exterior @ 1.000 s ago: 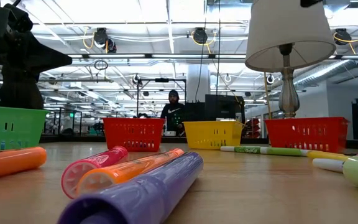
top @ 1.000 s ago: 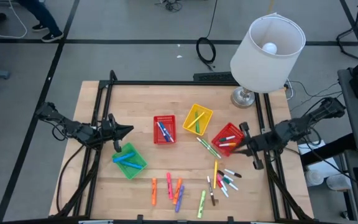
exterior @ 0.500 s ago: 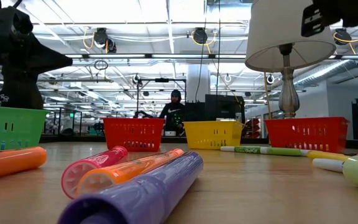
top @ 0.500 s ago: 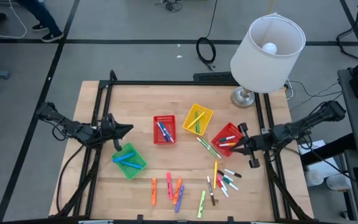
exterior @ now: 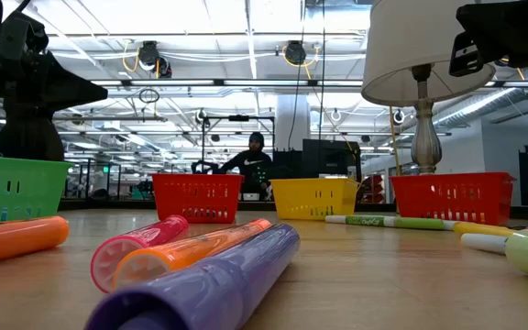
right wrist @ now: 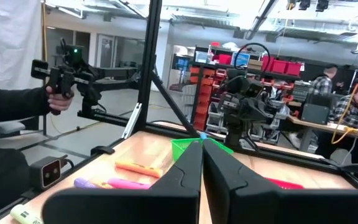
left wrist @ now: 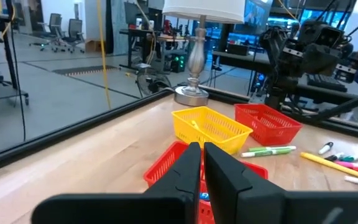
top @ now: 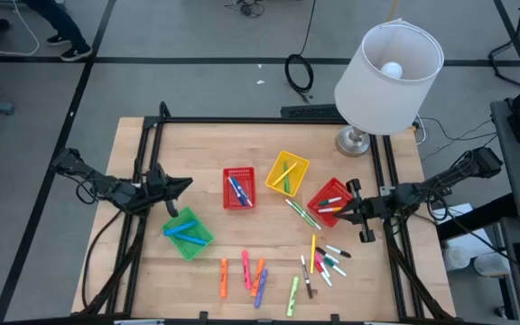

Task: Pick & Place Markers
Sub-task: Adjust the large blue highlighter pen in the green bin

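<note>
Markers (top: 323, 259) lie loose at the near table edge, light, stiff and likely to roll, best pinched mid-barrel; left gripper (top: 184, 187) and right gripper (top: 344, 215) hover closed and empty.

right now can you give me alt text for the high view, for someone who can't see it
Overhead, loose markers lie scattered on a wooden table beside green, red, yellow and red baskets. The left gripper and right gripper hover shut and empty.

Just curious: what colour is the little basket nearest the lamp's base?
Red; the basket shows best in the high view, just below the lamp.
</note>
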`<state>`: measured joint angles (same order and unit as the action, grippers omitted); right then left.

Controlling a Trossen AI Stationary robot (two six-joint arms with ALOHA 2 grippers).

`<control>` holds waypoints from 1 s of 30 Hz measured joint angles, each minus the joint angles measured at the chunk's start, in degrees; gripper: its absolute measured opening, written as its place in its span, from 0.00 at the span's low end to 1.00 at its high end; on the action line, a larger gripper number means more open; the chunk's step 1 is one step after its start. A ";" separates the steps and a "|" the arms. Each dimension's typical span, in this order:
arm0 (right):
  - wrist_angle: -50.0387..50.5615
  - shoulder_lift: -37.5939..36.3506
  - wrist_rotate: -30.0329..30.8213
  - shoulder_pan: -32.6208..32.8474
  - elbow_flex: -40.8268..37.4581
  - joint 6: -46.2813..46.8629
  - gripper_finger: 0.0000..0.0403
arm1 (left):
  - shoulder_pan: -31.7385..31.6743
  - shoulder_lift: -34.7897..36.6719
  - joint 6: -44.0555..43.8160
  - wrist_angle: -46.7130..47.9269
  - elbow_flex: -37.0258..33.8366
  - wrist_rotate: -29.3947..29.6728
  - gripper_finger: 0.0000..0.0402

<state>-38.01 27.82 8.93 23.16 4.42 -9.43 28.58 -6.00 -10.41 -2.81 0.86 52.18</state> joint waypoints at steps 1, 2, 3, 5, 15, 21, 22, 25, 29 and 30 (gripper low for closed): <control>0.06 -0.01 0.00 0.04 -0.04 -0.02 0.00 | 0.00 0.00 -0.02 -0.03 0.00 0.15 0.06; 0.07 0.00 0.03 0.02 -0.04 -0.04 0.00 | 0.00 0.00 -0.43 -0.15 0.00 0.44 0.06; 0.06 -0.01 0.00 0.04 -0.06 -0.04 0.00 | 0.00 0.00 -1.23 -0.35 -0.02 0.57 0.06; 0.13 -0.01 0.01 0.04 -0.06 0.37 0.00 | -0.01 0.00 -2.85 -1.32 -0.04 1.03 0.06; -0.84 -0.08 -0.02 0.06 -0.11 0.61 0.00 | 0.00 -1.99 -13.68 -3.95 3.52 -8.16 0.01; -1.22 -0.05 0.00 0.06 -0.15 -0.21 0.00 | 0.00 -16.43 -12.24 -5.73 17.63 -8.86 0.01; -1.59 -0.05 0.00 0.06 -0.15 -0.34 0.00 | 0.00 -20.24 -11.00 -5.08 20.59 -9.24 0.01; -2.92 -0.08 0.00 0.06 -0.15 -0.42 0.00 | 0.00 -31.76 -8.13 -0.21 29.74 -11.73 0.01; -2.94 -0.06 0.00 0.06 -0.15 -0.01 0.00 | -0.91 -46.36 -10.28 11.88 42.86 -18.39 0.01; -2.92 -0.02 0.00 0.06 -0.15 0.11 0.00 | -1.32 -49.84 -11.21 15.03 46.13 -20.97 0.01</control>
<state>-40.93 27.81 8.93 23.22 4.27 -9.32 27.26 -55.84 -21.62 12.22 46.99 31.21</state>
